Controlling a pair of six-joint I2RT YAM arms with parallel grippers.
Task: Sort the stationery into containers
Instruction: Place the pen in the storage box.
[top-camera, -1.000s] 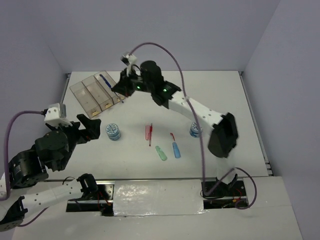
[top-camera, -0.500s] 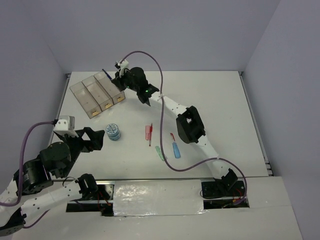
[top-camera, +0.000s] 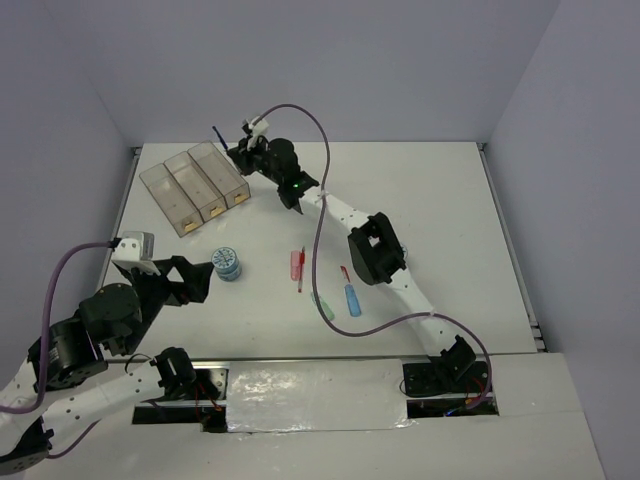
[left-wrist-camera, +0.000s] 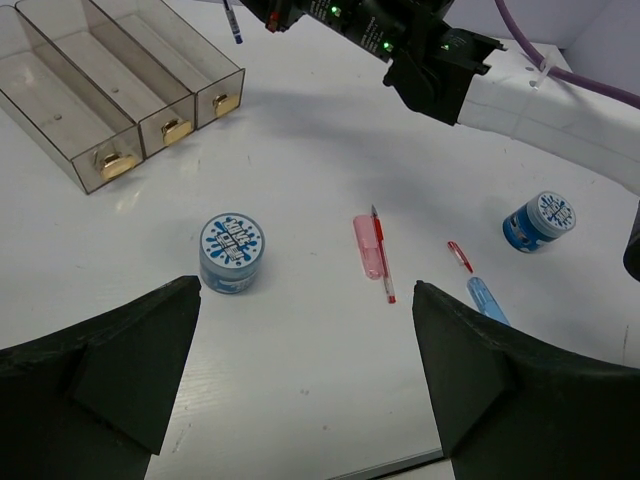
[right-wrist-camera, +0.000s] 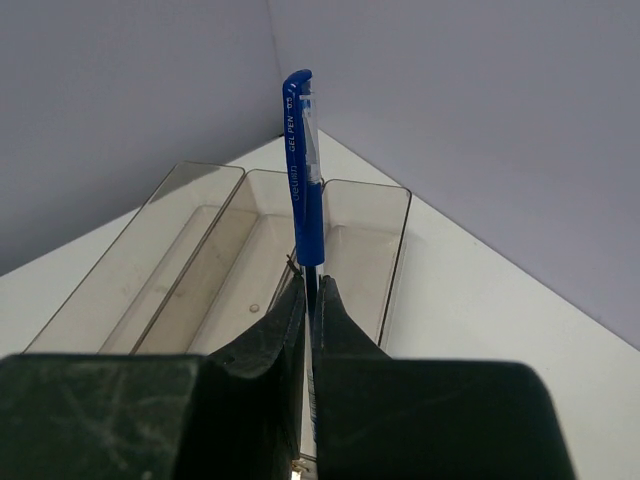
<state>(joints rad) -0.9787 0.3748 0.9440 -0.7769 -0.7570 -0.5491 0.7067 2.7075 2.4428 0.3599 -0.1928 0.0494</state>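
Observation:
My right gripper (top-camera: 240, 156) is shut on a blue pen (top-camera: 218, 136), held above the far end of the three joined clear bins (top-camera: 195, 185). In the right wrist view the pen (right-wrist-camera: 303, 170) sticks up from the shut gripper (right-wrist-camera: 310, 282) over the bins (right-wrist-camera: 230, 250), which look empty. My left gripper (top-camera: 197, 280) is open and empty, near one blue-white jar. A red pen (top-camera: 301, 268) lies beside a pink bar (top-camera: 295, 264). A green bar (top-camera: 322, 305) and a blue bar (top-camera: 352, 299) lie nearer.
The left wrist view shows the second jar at the right, by the right arm's elbow (top-camera: 375, 250). A small red piece (left-wrist-camera: 460, 256) lies by the blue bar (left-wrist-camera: 487, 300). Gold-coloured handles are on the bins' near ends.
My right arm has stretched out low across the table and carried the blue pen a little past the bins' far end. My left gripper has hardly moved.

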